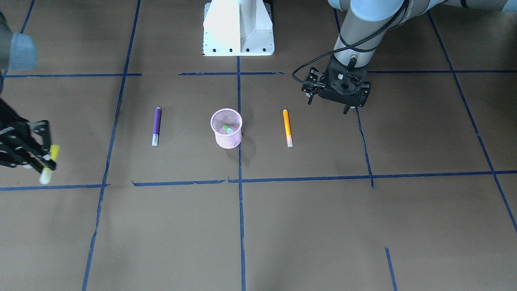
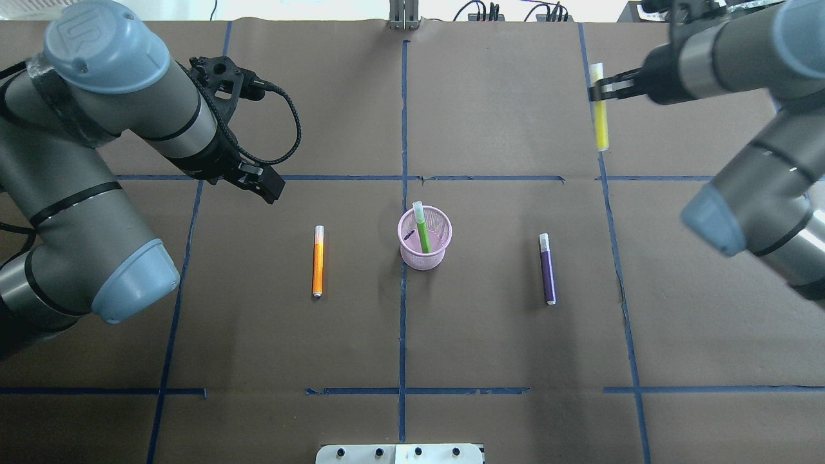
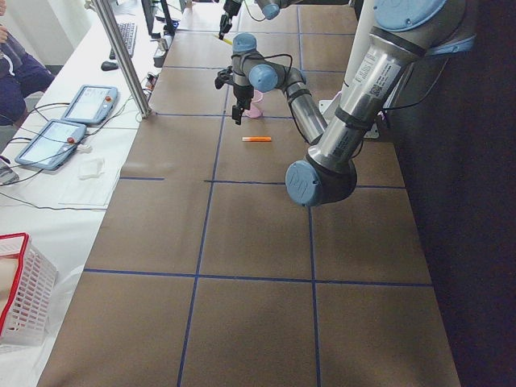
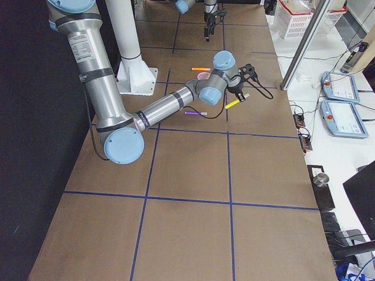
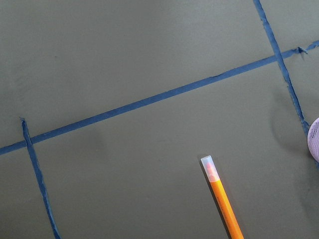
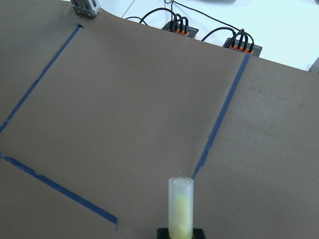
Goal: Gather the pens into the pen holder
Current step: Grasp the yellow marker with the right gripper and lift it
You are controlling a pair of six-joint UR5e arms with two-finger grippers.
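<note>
Table is under a brown table cover (image 2: 503, 335) gridded with blue tape lines (image 2: 403, 129). White robot base (image 1: 238, 28) sits at the robot's edge. Going left to right in the overhead view: left gripper (image 1: 328, 104) hovers off the table, fingers spread, nothing between them. A black cable (image 2: 293, 129) loops off its wrist. Orange pen (image 2: 318, 261) lies flat near that gripper, a bit to its right and closer to the robot, not touching it, pale cap end pointing away from the robot. The left wrist view shows that cap end and much of the orange barrel, plus the edge of the holder. Pen holder (image 2: 422, 259) stands upright on the centre tape line, between the orange and purple pens and apart from both. Green pen (image 2: 421, 229) is already in it, tilted, cap end up and poking above the rim. Purple pen (image 2: 547, 269) lies flat right of the holder, parallel to the orange one, cap end also away from the robot. Right gripper (image 2: 602, 93) is well apart from the holder, up over the far right part of the table, clamped on a yellow pen (image 2: 600, 122) held in the air. The right wrist view shows its pale end sticking out past the fingers. The purple pen lies on the table between the right gripper's side and the holder, nearer the robot than the gripper.
</note>
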